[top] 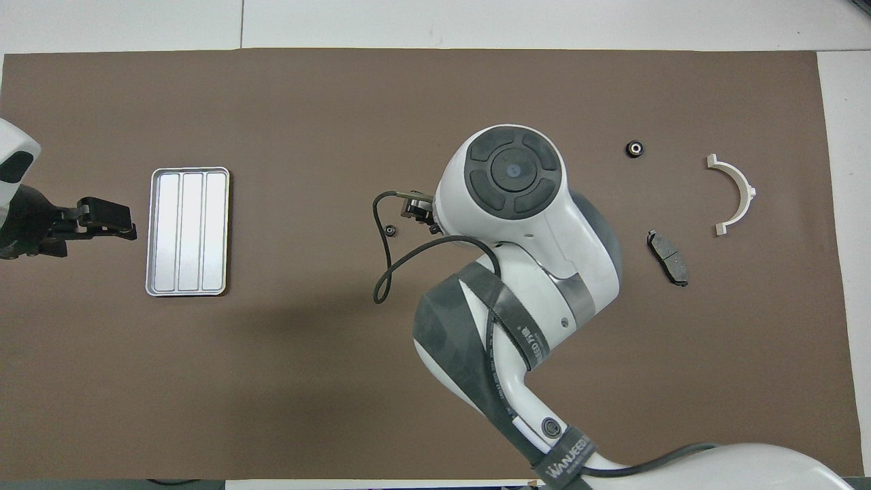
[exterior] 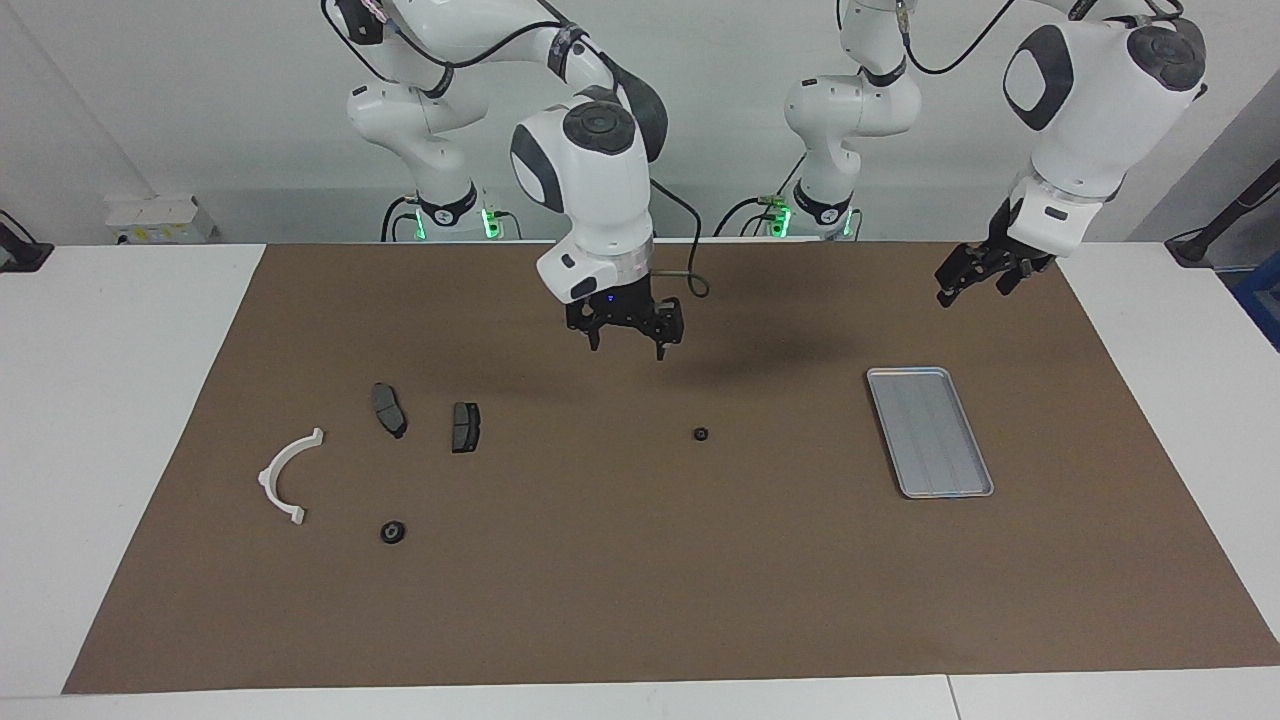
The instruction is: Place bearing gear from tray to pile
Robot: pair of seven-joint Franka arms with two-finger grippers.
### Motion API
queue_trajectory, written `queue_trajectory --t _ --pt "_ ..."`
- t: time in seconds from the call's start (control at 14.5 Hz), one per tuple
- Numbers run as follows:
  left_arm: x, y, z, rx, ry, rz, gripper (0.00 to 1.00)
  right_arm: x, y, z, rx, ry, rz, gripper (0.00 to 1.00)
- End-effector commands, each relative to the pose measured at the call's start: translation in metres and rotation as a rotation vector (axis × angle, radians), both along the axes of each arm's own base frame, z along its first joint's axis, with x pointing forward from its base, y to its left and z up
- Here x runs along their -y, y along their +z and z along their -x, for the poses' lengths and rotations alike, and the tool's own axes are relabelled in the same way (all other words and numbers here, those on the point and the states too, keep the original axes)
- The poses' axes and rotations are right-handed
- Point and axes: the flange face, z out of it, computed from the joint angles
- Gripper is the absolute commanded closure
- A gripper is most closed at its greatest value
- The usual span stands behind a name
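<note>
The silver ridged tray point(exterior: 930, 430) lies empty toward the left arm's end; it also shows in the overhead view point(top: 188, 231). One small black bearing gear point(exterior: 701, 434) lies on the mat between tray and pile, seen from overhead too point(top: 390, 231). A second gear point(exterior: 392, 532) lies by the pile point(top: 635, 148). The pile holds a white half-ring bracket point(exterior: 288, 475) and two dark plates point(exterior: 389, 409) point(exterior: 465, 426). My right gripper point(exterior: 627, 340) hangs open and empty over the mat's middle, beside the first gear. My left gripper point(exterior: 985, 272) waits raised beside the tray.
A brown mat point(exterior: 640, 600) covers the table, with white table edge around it. In the overhead view my right arm point(top: 517, 258) hides one dark plate; the bracket point(top: 735, 194) and the other plate point(top: 668, 257) show.
</note>
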Motion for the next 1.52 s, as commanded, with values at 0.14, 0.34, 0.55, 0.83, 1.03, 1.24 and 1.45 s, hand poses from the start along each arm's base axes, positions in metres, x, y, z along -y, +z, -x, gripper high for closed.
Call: queue_trajectory --t 0.14,0.34,0.55,0.83,1.03,1.24,1.45 --pt "-0.003 -0.004 -0.013 0.033 -0.008 -0.003 0.00 -0.073 -0.023 0.026 0.002 -0.097 -0.061 0.00" --pt "-0.005 0.001 -0.030 0.039 -0.004 0.002 0.00 -0.106 -0.054 0.041 0.008 -0.079 -0.006 0.00" --pt "-0.003 -0.003 -0.022 0.005 -0.008 0.003 0.00 -0.145 -0.110 0.042 0.063 -0.123 0.085 0.00" --pt "-0.001 -0.006 -0.021 -0.002 -0.013 0.003 0.00 -0.154 -0.137 0.031 0.049 -0.143 0.098 0.00" --pt "0.002 -0.006 -0.021 -0.004 -0.016 0.003 0.00 -0.130 -0.142 0.013 0.041 -0.188 0.141 0.00" --pt "0.004 -0.006 -0.020 -0.004 -0.014 0.003 0.00 -0.100 -0.147 -0.015 0.040 -0.270 0.133 0.00" --pt "0.004 -0.005 -0.022 0.006 -0.013 0.003 0.00 -0.077 -0.157 -0.044 0.050 -0.365 0.071 0.00"
